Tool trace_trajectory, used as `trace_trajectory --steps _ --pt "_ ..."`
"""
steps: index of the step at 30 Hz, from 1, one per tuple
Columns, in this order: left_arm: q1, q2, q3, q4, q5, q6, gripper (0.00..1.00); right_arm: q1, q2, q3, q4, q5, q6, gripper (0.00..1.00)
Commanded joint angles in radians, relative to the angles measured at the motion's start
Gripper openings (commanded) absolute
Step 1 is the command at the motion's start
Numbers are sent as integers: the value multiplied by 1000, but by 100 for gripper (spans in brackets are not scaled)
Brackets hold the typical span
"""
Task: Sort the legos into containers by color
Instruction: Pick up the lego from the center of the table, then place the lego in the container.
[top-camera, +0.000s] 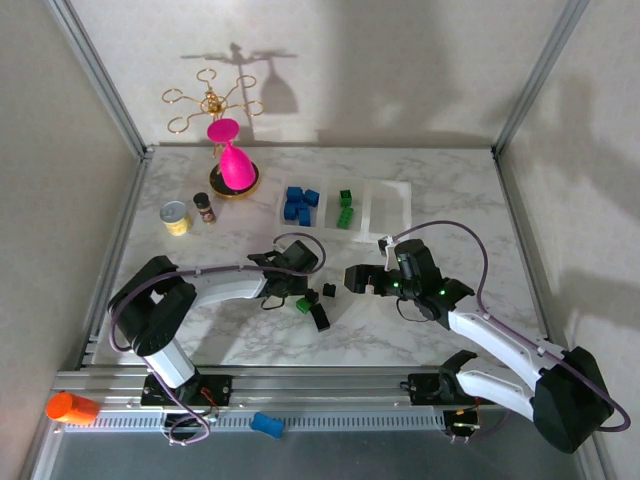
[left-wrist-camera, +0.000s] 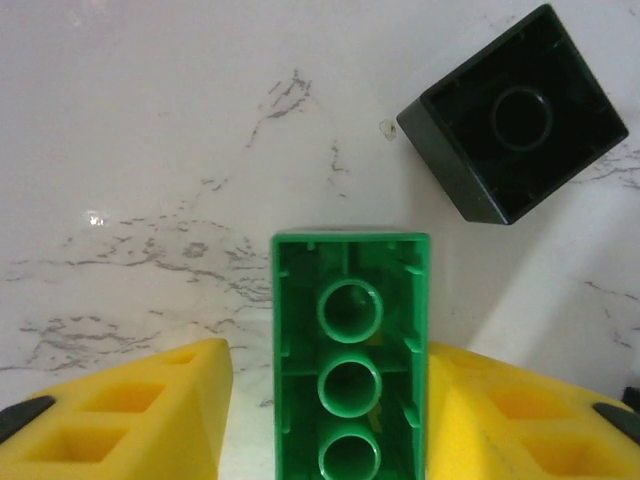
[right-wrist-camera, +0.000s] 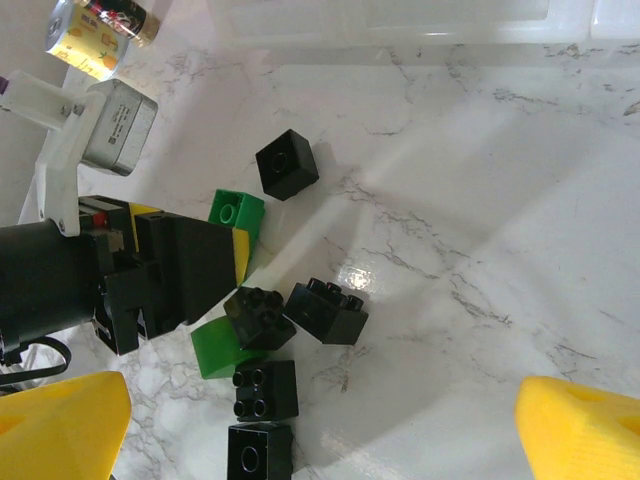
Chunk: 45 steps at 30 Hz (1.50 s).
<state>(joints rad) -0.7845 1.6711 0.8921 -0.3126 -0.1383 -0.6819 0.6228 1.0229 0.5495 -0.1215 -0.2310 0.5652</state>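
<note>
While straddling the upturned green brick on the table with the left pincer narrowed but not quite clamped, and holding the right pincer wide near the black bricks, better squeeze those long flat walls squarely: looks light, stiff, slippery.

Nothing written can be read in these views: no word, brand or number. The small yellow tin carries a printed label with orange shapes, but any lettering on it is too blurred to make out. The little dark bottle beside it shows red marks, equally illegible.
</note>
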Motion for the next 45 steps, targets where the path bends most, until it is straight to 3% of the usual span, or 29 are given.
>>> trace_trajectory --steps 1,14,22,30,37,45 --pt "-7 11 16 -4 -47 -8 47 11 9 9 17 18 4 99" --pt "-7 -13 28 -27 -54 5 31 12 26 25 4 55 2 99" --pt "-8 -106 79 -92 -70 15 30 -3 23 79 -53 99 14 99" --pt "-8 -158 240 -135 -61 79 31 -115 -14 119 -94 48 40 99" --pt "-9 -42 457 -111 -49 130 31 -208 -18 151 -128 62 34 99" --pt "-9 219 758 -110 -76 189 31 -257 11 167 -101 76 36 99"
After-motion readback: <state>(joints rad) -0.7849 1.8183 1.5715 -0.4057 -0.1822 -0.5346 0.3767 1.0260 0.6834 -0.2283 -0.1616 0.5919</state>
